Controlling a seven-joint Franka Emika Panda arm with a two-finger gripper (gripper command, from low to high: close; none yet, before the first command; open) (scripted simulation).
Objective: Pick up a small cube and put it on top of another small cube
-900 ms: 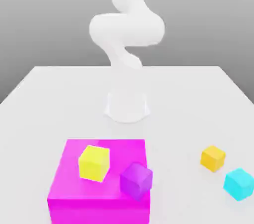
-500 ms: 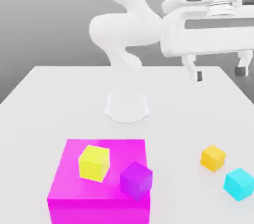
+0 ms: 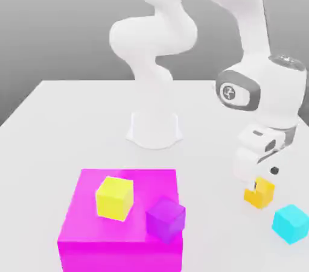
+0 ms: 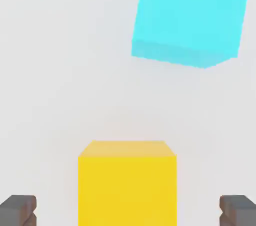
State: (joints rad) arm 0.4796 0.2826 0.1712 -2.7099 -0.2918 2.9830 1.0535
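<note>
A small orange cube (image 3: pixel 261 195) rests on the white table at the exterior view's right, with a small cyan cube (image 3: pixel 291 224) beside it, nearer the front. My gripper (image 3: pixel 259 179) hangs directly over the orange cube, nearly touching its top. In the hand view the orange cube (image 4: pixel 127 182) lies between the two dark fingertips (image 4: pixel 18 211), which stand wide apart, open, with gaps on both sides. The cyan cube (image 4: pixel 191 15) lies beyond it. A yellow cube (image 3: pixel 114 198) and a purple cube (image 3: pixel 166 219) sit on a big magenta block.
The magenta block (image 3: pixel 90 246) stands at the front of the exterior view's left. The arm's white base (image 3: pixel 154 129) rises from the middle of the white table (image 3: pixel 60 126). Bare table lies between the block and the orange cube.
The arm has swung down from high above the table to just over the orange cube. The cubes have not moved.
</note>
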